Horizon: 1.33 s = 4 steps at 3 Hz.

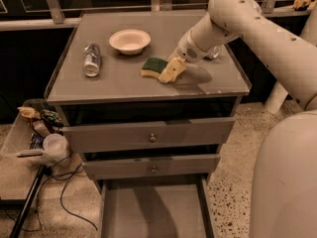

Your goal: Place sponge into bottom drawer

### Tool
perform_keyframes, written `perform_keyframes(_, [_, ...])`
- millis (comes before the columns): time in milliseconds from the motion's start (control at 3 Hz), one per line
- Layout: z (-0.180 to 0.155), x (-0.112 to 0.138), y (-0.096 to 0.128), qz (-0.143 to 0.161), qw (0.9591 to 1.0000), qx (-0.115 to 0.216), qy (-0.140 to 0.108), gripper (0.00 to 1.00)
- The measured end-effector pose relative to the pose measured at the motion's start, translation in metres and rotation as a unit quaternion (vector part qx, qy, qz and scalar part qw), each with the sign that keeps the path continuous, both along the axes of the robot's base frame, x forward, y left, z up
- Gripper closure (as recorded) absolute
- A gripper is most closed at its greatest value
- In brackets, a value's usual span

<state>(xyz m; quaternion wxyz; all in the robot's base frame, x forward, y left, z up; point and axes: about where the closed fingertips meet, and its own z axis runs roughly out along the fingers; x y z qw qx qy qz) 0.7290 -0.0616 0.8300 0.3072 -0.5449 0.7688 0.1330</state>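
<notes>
The sponge [154, 67], dark green on top with a pale yellow body, lies flat on the grey cabinet top [114, 81], right of centre. My gripper [171, 71] comes down from the right on the white arm [233, 19] and sits against the sponge's right end, low over the cabinet top. It hides that end of the sponge. The bottom drawer [148, 209] is pulled out at the foot of the cabinet, and its flat grey floor shows nothing in it.
A white bowl [130, 41] stands at the back of the cabinet top, and a silver can [91, 59] lies at the left. Two upper drawers [152, 138] with round knobs are closed. A cluttered tray [34, 133] and cables [67, 192] are at the left. My white body [290, 182] fills the right.
</notes>
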Motion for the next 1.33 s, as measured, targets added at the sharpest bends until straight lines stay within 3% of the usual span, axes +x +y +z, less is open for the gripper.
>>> perform_keyframes(333, [0.0, 0.0, 0.0, 0.0, 1.0, 0.0, 0.0, 0.85])
perform_keyframes(667, [-0.0001, 0.0, 0.0001, 0.0, 1.0, 0.0, 0.0, 1.0])
perform_keyframes(1333, [0.0029, -0.0082, 0.0028, 0.003, 1.0, -0.007, 0.0, 1.0])
